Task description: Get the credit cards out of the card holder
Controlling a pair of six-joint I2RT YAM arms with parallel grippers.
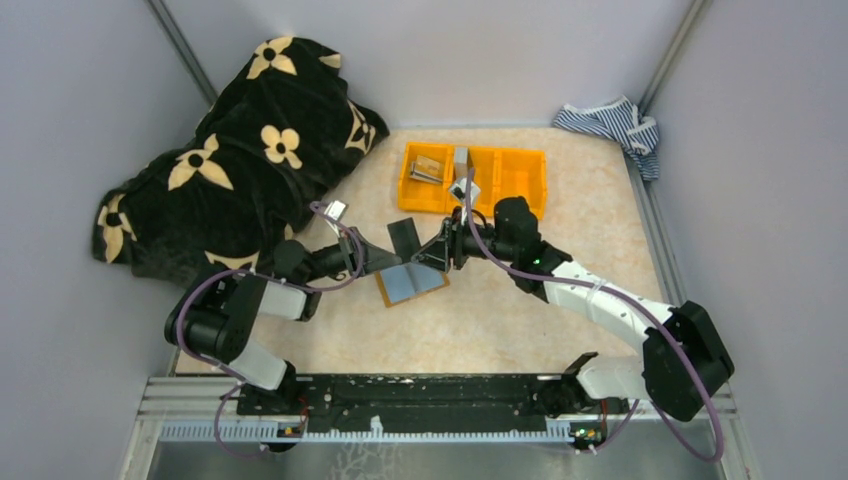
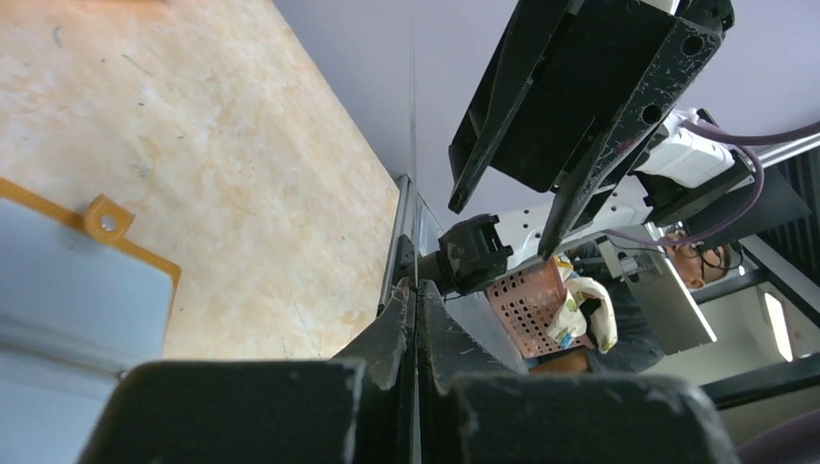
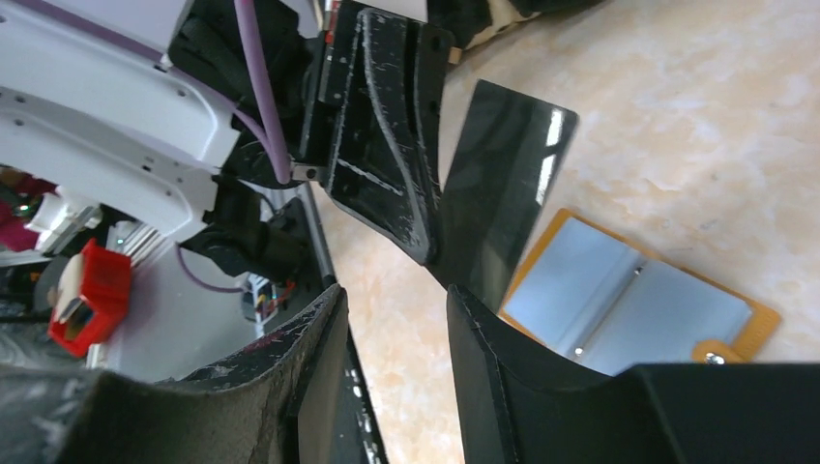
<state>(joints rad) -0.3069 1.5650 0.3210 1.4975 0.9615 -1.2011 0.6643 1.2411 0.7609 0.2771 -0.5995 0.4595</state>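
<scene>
1. Lying open and flat on the bench (image 1: 560, 300), grey-blue inside up, the card holder (image 1: 412, 283) sits mid-bench. Its long axis runs roughly left-right. Whether a card remains in its pockets I cannot tell.
2. Dark card (image 3: 503, 174) is out of the holder, standing tilted above its far edge. The left hand (image 2: 416, 300) is fully closed on the card's lower end.
3. Right hand (image 3: 395, 295): fingers about half apart, nothing between them. It sits just right of the card.
4. Key relation: the holder lies just below and nearward of both hands, neither clearly closer. Judgement: the free right hand suits the next pick.
5. Orange bin (image 1: 522, 200), three compartments, lies beyond the hands, nearer the right arm. Its left compartment holds flat card-like pieces; a grey piece stands at the first divider.
6. Black flowered cloth (image 1: 250, 160) far left; striped cloth (image 1: 610, 125) far right corner.
</scene>
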